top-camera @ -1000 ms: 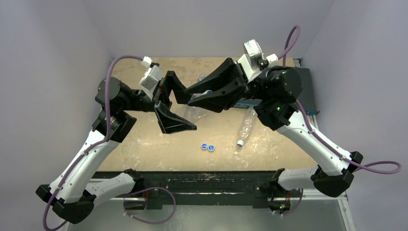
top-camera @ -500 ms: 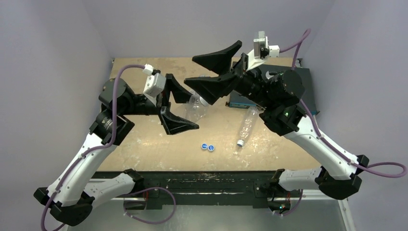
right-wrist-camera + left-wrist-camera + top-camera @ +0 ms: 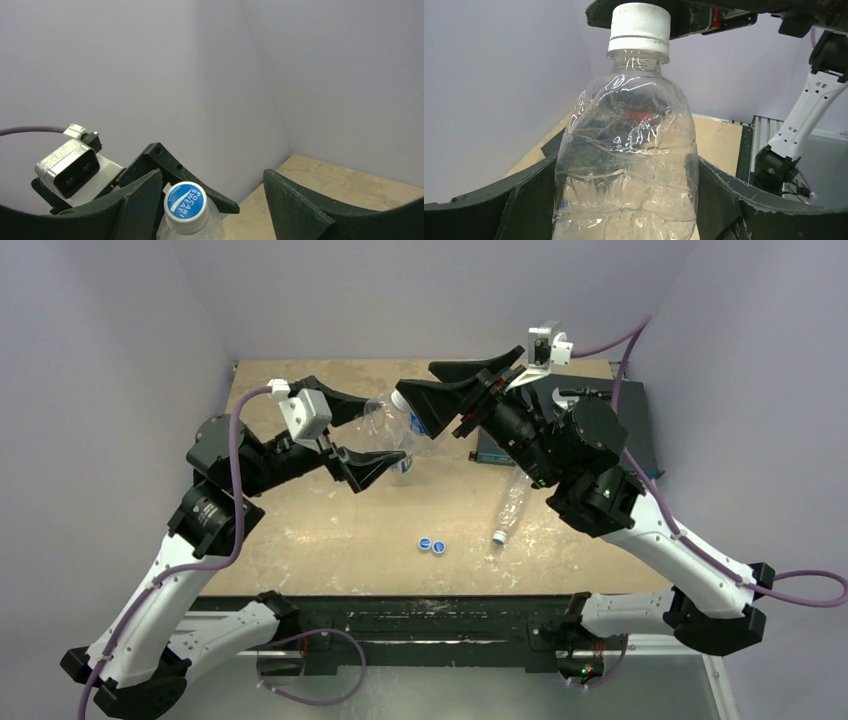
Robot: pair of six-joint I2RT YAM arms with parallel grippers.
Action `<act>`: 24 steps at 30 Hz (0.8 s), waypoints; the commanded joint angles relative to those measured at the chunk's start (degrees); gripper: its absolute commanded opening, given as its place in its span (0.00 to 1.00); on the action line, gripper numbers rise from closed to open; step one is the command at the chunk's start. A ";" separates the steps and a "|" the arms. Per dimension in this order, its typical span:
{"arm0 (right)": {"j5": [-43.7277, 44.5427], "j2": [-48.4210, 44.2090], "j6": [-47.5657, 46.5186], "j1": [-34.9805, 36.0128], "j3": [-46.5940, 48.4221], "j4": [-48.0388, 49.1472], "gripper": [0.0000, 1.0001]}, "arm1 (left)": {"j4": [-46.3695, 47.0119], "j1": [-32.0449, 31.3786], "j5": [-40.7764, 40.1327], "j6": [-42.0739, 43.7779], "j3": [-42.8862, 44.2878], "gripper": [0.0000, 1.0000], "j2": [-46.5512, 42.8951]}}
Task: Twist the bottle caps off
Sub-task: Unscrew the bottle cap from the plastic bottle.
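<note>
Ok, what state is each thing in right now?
crinkled bottle: gripped, capped.
blue-topped cap: on that bottle's neck.
left hand: shut on the crinkled bottle.
right hand: open, straddling the blue-topped cap.
loose blue caps: two, off, lying on the table.
lying bottle: on its side, white cap seemingly on.

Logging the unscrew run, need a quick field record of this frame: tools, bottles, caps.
left tool: shut on held bottle, off the table
right tool: open, straddling cap, not gripping
cap: on held bottle, blue top
loose caps: two, blue, on table
other bottle: lying on table, right of loose caps
</note>
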 commanded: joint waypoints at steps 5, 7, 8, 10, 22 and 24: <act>0.62 1.61 1.74 0.43 1.36 2.02 0.65 | 1.68 -0.06 -5.62 1.59 -0.60 0.00 0.02; -0.64 2.39 2.42 0.46 1.66 2.64 0.63 | 1.66 -0.05 -6.13 1.54 -0.71 0.00 0.00; -1.22 2.78 2.64 0.53 1.90 2.82 0.62 | 1.66 -0.04 -6.40 1.60 -0.70 0.00 0.02; -1.58 3.59 3.03 0.70 2.33 2.85 0.62 | 1.66 -0.06 -6.80 1.63 -0.72 0.00 0.07; -1.49 4.77 3.41 0.77 3.26 4.32 0.55 | 1.90 -0.02 -6.28 1.54 -1.50 0.00 -0.26; -1.70 5.08 3.44 0.79 3.80 4.28 0.59 | 1.88 -0.06 -6.17 1.47 -1.49 0.00 -0.26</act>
